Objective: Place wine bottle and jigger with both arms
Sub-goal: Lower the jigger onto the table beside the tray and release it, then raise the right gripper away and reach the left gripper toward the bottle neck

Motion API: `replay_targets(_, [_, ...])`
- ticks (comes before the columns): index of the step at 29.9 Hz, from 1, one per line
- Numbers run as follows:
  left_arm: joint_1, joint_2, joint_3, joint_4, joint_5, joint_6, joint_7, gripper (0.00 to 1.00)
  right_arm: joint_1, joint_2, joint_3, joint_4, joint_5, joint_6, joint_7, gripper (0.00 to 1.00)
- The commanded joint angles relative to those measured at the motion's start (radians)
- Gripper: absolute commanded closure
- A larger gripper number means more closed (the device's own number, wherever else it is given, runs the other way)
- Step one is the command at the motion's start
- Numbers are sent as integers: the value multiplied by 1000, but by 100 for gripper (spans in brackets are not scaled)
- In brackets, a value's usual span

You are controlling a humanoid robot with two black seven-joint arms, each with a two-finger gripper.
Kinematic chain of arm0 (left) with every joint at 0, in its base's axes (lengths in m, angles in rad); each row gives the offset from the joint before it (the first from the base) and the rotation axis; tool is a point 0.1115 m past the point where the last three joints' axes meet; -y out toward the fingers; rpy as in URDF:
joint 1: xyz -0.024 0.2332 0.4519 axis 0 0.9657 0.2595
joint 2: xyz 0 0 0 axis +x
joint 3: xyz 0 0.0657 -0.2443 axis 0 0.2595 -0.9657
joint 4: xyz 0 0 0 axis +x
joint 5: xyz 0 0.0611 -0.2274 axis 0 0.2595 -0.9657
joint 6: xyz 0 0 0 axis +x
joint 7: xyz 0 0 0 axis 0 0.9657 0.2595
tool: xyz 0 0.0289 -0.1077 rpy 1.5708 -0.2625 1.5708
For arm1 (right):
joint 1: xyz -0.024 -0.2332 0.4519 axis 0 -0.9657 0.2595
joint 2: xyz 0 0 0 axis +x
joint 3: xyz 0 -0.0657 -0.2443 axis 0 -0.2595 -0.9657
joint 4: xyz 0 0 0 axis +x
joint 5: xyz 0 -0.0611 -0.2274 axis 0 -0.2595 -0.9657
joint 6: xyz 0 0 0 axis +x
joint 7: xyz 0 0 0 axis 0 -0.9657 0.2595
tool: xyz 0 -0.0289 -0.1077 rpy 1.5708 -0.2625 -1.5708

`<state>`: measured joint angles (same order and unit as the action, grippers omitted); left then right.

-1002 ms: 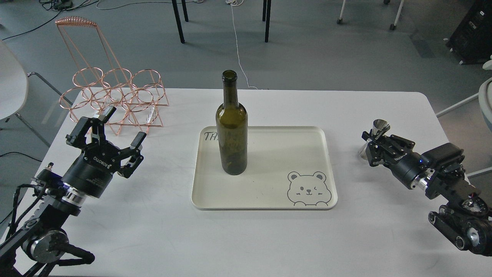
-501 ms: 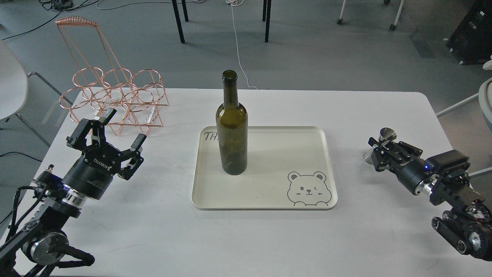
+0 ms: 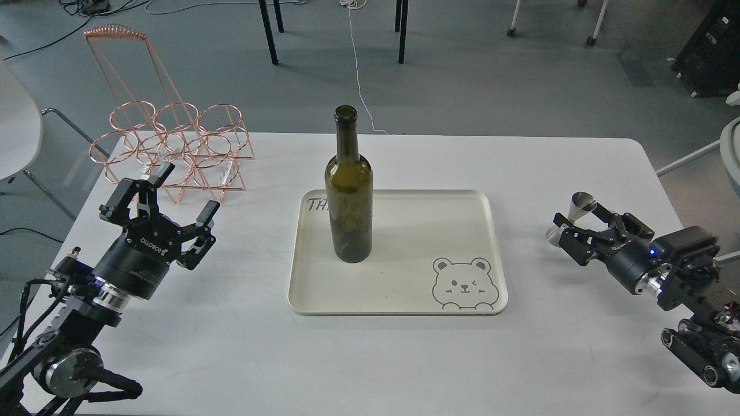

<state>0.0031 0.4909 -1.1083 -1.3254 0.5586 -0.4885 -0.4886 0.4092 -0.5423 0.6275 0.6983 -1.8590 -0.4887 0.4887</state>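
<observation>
- Spanning most of the view: white desk (image 3: 231, 346); everything below sits on it
- cream tray (image 3: 404, 289) at desk centre; bear drawing in its near-right corner, dark handwriting in its far-left corner
- copper wire rack (image 3: 173, 150) at the far-left corner of the desk; upright, apart from the tray
- left gripper (image 3: 167, 193) near the left edge, just in front of the rack; fingers spread wide, nothing between them
- wine bottle (image 3: 348, 196) upright on the left half of the tray, base on the tray floor; no gripper touching it
- right gripper (image 3: 581, 228) near the right edge; fingers parted, standing either side of the jigger; cannot tell if they touch it
- jigger (image 3: 572, 216) upright on the desk near the right edge, well apart from the tray
</observation>
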Motion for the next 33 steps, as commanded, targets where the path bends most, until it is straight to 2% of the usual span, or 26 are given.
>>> replay_targets(1, [0, 0, -1, 0, 1, 0, 0, 1, -23, -59, 0, 58, 0, 0, 0, 6])
replay_targets(7, [5, 0, -1, 0, 0, 0, 0, 1, -96, -146, 3, 167, 1, 0, 0, 4])
replay_targets(13, [12, 2, -4, 0, 0, 0, 0, 1, -182, -284, -2, 407, 55, 0, 0, 3])
replay_targets(21, [14, -9, -2, 0, 12, 0, 0, 1, -188, -444, -29, 844, 547, 0, 0, 3])
replay_targets(25, [15, -8, -2, -6, 21, 0, 0, 1, -136, -438, -25, 941, 806, 4, 0, 3])
replay_targets(28, [15, -2, -2, -18, 29, 0, 0, 1, -66, -401, -26, 939, 995, 94, 0, 3])
replay_targets(33, [15, 21, -4, -70, 121, 0, 0, 1, 23, -338, -26, 909, 1293, 315, 0, 3])
